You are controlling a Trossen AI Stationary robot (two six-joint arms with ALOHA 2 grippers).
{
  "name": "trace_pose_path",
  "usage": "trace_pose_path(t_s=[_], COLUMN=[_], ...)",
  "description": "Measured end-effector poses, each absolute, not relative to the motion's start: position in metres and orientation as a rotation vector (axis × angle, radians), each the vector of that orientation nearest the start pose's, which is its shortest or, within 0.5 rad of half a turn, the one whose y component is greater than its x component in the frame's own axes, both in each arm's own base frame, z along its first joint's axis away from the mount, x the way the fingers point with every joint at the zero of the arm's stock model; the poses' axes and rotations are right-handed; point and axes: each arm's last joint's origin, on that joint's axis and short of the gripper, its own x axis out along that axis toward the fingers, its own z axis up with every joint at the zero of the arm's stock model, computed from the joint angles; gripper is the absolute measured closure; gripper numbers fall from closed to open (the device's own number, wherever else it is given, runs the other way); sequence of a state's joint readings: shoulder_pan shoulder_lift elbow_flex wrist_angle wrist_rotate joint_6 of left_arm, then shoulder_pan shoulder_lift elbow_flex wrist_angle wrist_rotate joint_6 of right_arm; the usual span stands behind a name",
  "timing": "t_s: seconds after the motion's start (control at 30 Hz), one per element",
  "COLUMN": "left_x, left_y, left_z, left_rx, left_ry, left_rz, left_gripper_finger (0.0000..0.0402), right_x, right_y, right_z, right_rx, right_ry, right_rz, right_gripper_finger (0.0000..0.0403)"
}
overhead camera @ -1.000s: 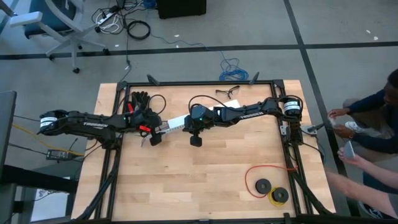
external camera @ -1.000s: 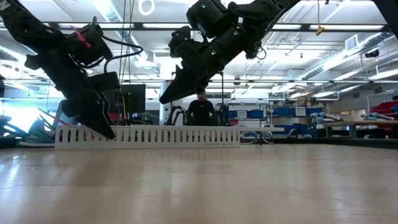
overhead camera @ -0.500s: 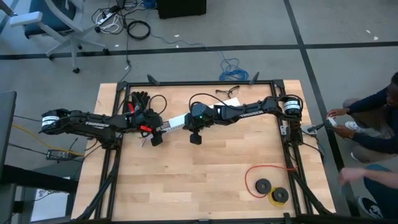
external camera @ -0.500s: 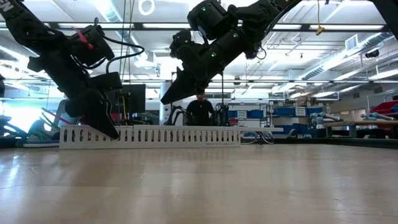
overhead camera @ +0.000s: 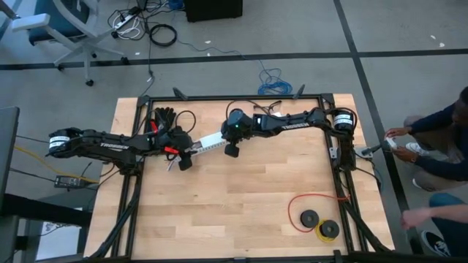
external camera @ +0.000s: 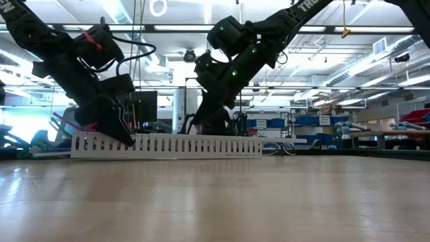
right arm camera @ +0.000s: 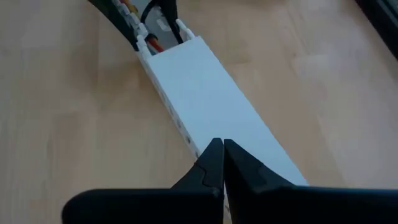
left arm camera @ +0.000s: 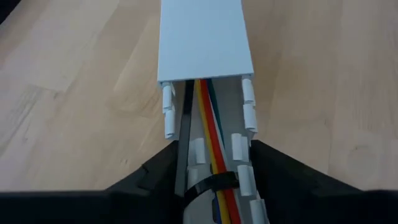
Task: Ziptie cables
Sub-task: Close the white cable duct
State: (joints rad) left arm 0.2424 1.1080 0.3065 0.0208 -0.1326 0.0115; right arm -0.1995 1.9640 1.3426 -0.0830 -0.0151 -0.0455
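A long white slotted channel [overhead camera: 208,145] lies on the table at the far middle, partly capped by a flat white cover [left arm camera: 205,37]. The cables [left arm camera: 208,134], black, yellow, red and green, run inside it, with a black ziptie [left arm camera: 211,182] looped across them. My left gripper [overhead camera: 180,159] is at the channel's left end, its fingers closed in on both side walls. My right gripper [overhead camera: 232,150] is shut and hangs just over the cover near the channel's right end [right arm camera: 219,146]. My left gripper pinches the channel's two slotted side walls [left arm camera: 247,155] between its fingers [left arm camera: 280,177], near the uncovered left end. The fingers slant down from the table's left and lie along the channel. The channel rests on the table. My right gripper's shut tips stand at the cover [right arm camera: 236,134]; I cannot tell whether they touch it.
A red wire loop [overhead camera: 314,194] with a black spool [overhead camera: 309,218] and a yellow one [overhead camera: 327,230] lies at the near right. Clear glasses [overhead camera: 267,108] and a black glove [overhead camera: 164,117] sit by the far edge. People sit beyond the right edge [overhead camera: 439,139].
My left gripper's fingers have closed in on the channel, staying in place. My right gripper, still shut, has gone toward the table's far edge and down, and now stands over the channel's right part. In the low view, the channel's left end has slid a little toward its right end.
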Motion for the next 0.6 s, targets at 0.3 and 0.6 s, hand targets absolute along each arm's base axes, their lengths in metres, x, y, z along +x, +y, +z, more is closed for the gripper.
trace_pose_path(t_s=[0.3,0.6], left_x=[0.18,0.186], left_y=[0.048,0.05], left_z=[0.135,0.133], left_rx=[-0.018,-0.02], left_ry=[0.78,0.768], left_rz=[0.346,0.348], left_gripper_finger=[0.0213,0.0214], right_x=[0.435,0.474], right_y=[-0.089,-0.08], right_z=[0.159,0.153], right_rx=[0.109,0.068], right_ry=[0.682,0.563], right_rz=[-0.117,0.012], right_gripper_finger=[0.0403,0.0403])
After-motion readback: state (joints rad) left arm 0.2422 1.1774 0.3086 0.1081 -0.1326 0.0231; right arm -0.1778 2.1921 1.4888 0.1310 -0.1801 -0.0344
